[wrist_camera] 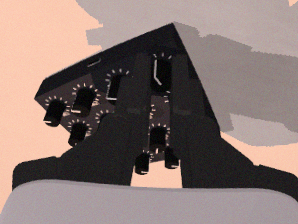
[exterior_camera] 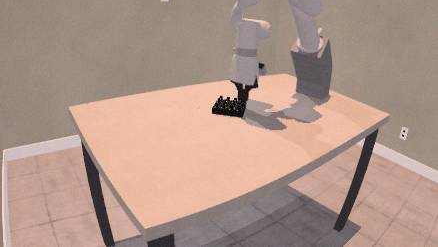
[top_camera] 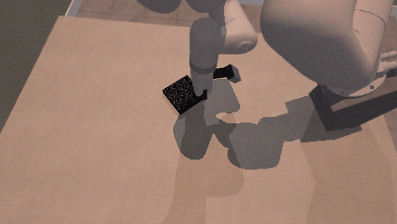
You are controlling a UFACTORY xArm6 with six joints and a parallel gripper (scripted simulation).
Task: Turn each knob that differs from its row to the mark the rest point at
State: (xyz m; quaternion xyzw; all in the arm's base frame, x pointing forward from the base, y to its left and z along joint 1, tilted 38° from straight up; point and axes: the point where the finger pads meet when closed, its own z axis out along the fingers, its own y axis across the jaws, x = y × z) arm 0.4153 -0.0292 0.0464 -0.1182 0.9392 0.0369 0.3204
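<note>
The black knob box [top_camera: 178,94] [exterior_camera: 227,107] [wrist_camera: 93,72] stands on the table [top_camera: 91,148] [exterior_camera: 175,143], with several white-lined knobs on top. My gripper [top_camera: 201,96] [exterior_camera: 243,98] [wrist_camera: 161,74] reaches straight down onto the box's edge nearest the arm's base. In the wrist view its two dark fingers stand narrow on either side of one small knob [wrist_camera: 157,139] in the outer row. I cannot read that knob's name or its line. Another knob [wrist_camera: 160,71] beyond it shows a clear white line. The fingers hide part of the box.
The arm's base [top_camera: 335,112] [exterior_camera: 312,73] stands on the table beside the box. The arm's links hang over the box and cast broad shadows on the table. The table's edges lie far from the box.
</note>
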